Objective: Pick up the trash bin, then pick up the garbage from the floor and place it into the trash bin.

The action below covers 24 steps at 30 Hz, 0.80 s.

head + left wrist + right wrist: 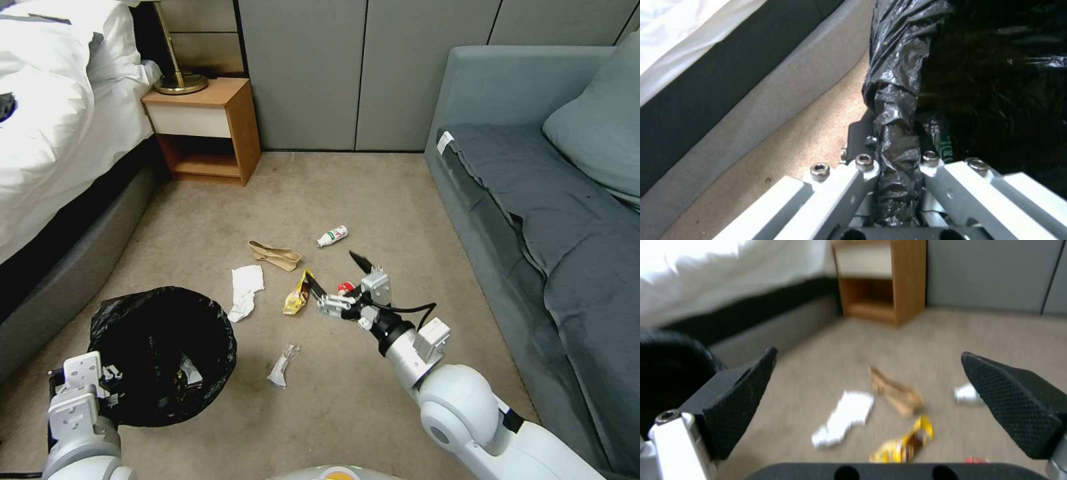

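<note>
The trash bin (163, 353), lined with a black bag, is held off the carpet at lower left, with my left gripper (100, 383) shut on its bag-covered rim (896, 146). Some litter lies inside it. My right gripper (337, 277) hangs open above the garbage, its black fingers (742, 396) spread wide with nothing between them. On the floor lie a yellow wrapper (297, 295), a white paper scrap (245, 290), a crumpled brown paper bag (275, 255), a small bottle (332, 235), a red scrap (345, 287) beside the gripper, and a clear wrapper (283, 365).
A bed (53, 133) runs along the left, and a wooden nightstand (207, 127) with a brass lamp base stands at the back left. A grey sofa (547, 220) lines the right side. Grey wall panels (333, 73) close off the back, with open carpet (373, 193) between.
</note>
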Motion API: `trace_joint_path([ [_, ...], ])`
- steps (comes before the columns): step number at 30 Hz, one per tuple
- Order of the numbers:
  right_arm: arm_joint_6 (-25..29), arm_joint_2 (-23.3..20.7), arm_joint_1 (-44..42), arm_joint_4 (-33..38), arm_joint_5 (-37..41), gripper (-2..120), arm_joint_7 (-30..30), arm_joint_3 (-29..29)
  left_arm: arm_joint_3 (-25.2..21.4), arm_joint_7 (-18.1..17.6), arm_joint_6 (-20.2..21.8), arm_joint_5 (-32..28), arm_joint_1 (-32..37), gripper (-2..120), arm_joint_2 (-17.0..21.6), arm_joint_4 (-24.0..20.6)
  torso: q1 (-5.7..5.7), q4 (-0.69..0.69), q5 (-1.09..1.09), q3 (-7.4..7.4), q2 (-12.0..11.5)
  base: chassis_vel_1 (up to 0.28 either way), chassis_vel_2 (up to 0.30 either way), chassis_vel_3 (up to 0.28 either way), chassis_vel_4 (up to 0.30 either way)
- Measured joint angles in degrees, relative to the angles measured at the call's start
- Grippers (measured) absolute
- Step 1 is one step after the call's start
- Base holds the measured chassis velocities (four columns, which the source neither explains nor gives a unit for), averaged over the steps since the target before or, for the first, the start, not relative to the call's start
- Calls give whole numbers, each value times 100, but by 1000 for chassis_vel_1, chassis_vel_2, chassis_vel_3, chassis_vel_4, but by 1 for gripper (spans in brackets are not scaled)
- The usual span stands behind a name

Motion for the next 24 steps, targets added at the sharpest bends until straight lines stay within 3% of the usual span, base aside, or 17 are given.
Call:
trace_joint_path([
  [4, -148, 41, 98, -175, 84, 100, 101, -100, 5, 0, 0, 1, 2, 0, -1, -11, 0, 1, 0, 0, 0, 0, 0, 0, 0],
  [11, -786, 164, 916, -1222, 1126, 100, 440, -840, -4, 1, 0, 2, 31, 0, -2, -97, 0, 0, -2, 0, 0, 0, 0, 0, 0],
  [14, -951, 345, 1231, -1714, 1405, 100, 468, -1149, -1, 1, 0, 6, 59, 0, -2, -113, 0, 1, 1, 0, 0, 0, 0, 0, 0],
  [16, -1113, 723, 1539, -2422, 1585, 100, 487, -1484, -3, 1, 0, 16, 105, 0, -2, -128, 1, 1, 0, 1, 0, 0, 0, 0, 0],
  [24, -1201, 1275, 1932, -3677, 1613, 100, 351, -2055, -8, 0, -1, 30, 142, 0, -2, -176, 1, 0, -1, 0, 0, 0, 0, 0, 0],
])
